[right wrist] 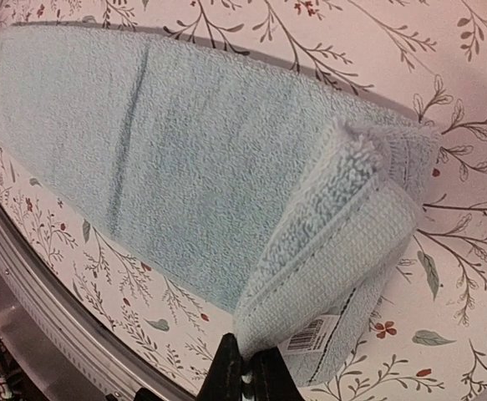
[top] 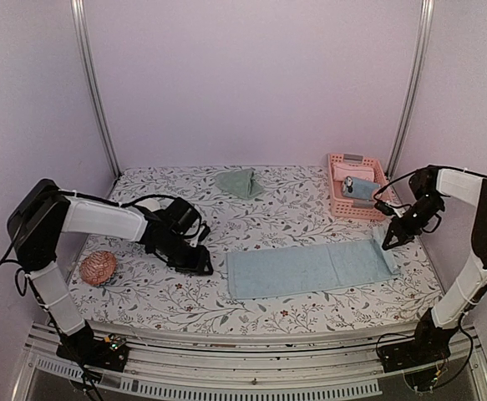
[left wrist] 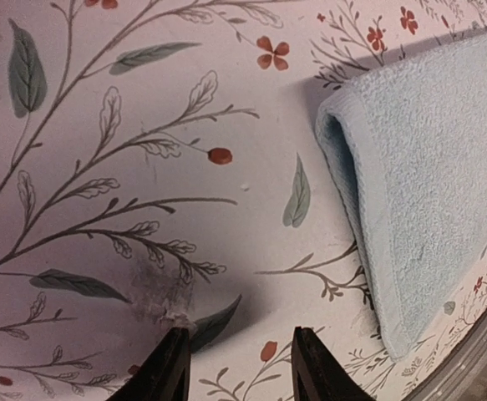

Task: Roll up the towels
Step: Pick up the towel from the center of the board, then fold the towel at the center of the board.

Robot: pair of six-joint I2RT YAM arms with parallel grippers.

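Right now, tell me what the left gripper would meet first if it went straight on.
Probably the flowered tablecloth; the blue towel lies just beside that line, though depth is unclear.

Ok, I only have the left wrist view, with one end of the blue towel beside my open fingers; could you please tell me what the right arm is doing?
Observer: The right gripper is shut on the other end of the light blue towel, holding that edge lifted off the table.
Operator: Thank you. Is the label at that end?
Observer: Yes, the white label with a barcode shows on the raised edge, beside the gripper.
Operator: And where is the second towel?
Observer: The green towel lies crumpled near the far edge of the table, left of the pink basket.
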